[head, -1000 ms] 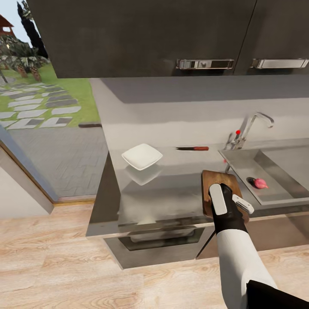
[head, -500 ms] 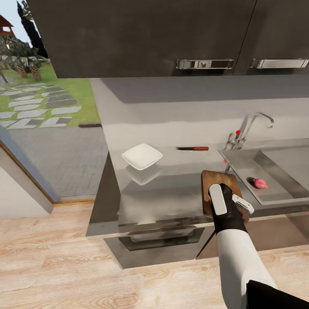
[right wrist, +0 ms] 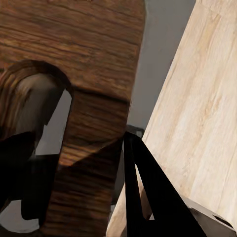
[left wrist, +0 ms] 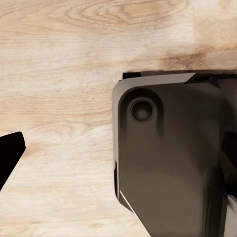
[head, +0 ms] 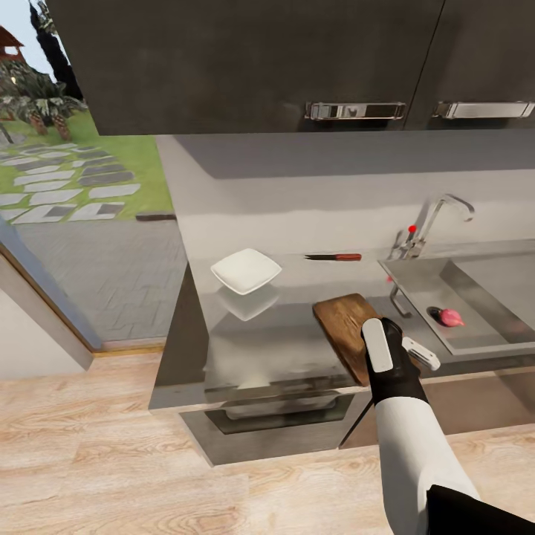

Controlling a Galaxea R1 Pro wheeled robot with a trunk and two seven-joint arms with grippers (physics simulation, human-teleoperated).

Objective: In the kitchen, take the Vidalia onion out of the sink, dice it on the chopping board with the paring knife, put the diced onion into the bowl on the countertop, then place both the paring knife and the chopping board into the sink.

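- Vidalia onion (head: 449,317) is seen sitting in the sink (head: 475,297), on the flat grey basin floor, pinkish and small, well apart from the right gripper (head: 394,357).
- From that gripper, the onion lies off toward the tap (head: 438,215) side and a bit further back, so the right arm looks like the nearer one for any reach into the sink.
- The right gripper is held at the near end of the chopping board (head: 345,323), just beside the sink's near corner. In the right wrist view the dark fingers (right wrist: 143,187) are seen on either side of the board's handle-slot end (right wrist: 84,98), so it's judged to be clamped on the board.
- The board's long axis is angled on the countertop (head: 253,334), its far end pointing away from the sink toward the bowl (head: 245,270).
- The paring knife (head: 334,257) is laid between bowl and tap, at the back, lengthwise along the wall, red handle toward the tap.
- The left gripper's state can't be told; wood floor (left wrist: 59,74) and a dark robot part are seen in the left wrist view.
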